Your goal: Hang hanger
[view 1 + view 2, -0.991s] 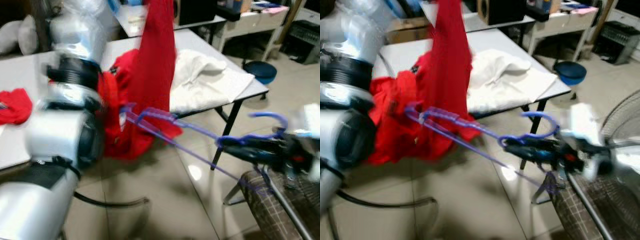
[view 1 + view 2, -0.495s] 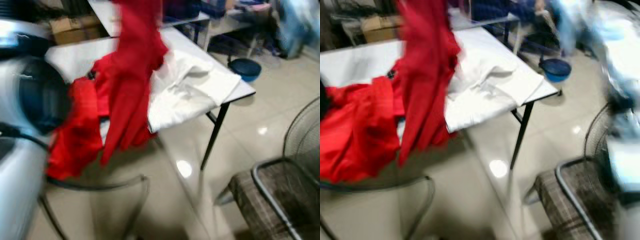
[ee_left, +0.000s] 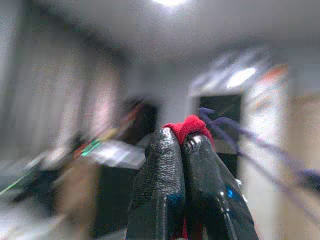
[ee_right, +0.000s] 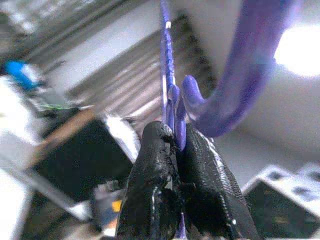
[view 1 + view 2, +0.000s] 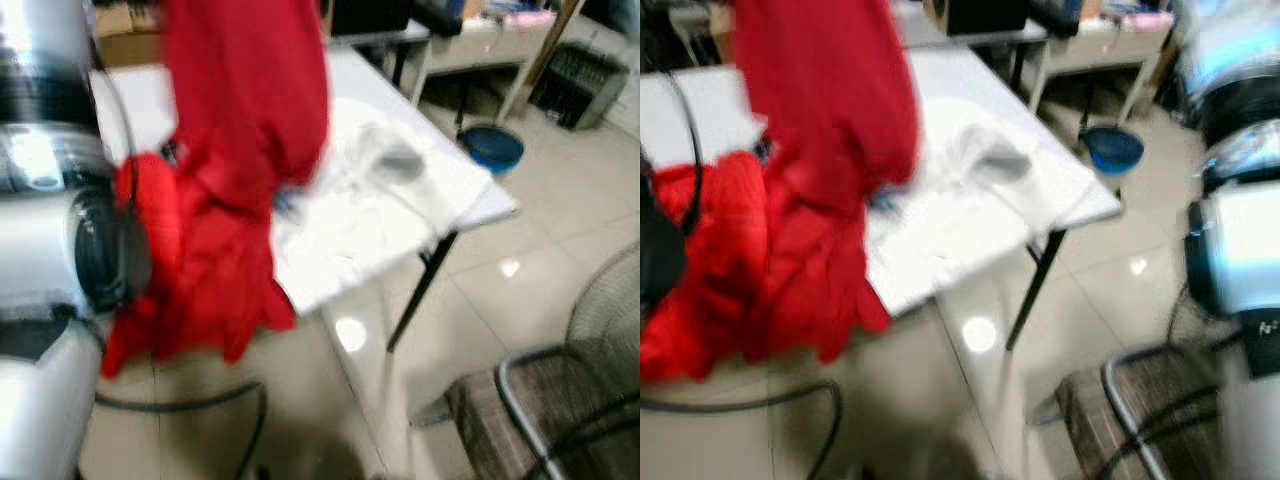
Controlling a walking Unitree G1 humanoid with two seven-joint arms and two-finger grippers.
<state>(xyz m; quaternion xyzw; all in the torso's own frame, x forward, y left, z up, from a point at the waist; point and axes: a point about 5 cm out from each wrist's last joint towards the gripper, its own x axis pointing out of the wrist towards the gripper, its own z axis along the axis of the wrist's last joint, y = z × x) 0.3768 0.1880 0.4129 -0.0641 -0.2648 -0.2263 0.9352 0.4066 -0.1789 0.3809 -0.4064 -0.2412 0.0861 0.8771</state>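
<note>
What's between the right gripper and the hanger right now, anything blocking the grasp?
Nothing. The right gripper is already shut on the purple hanger at the base of its hook. The left gripper is pinching the red garment. No rail to hang it on is visible.

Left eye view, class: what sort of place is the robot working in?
Probably a workroom or lab, not a home: a white folding table piled with red clothing, a tiled floor, and desks behind.
</note>
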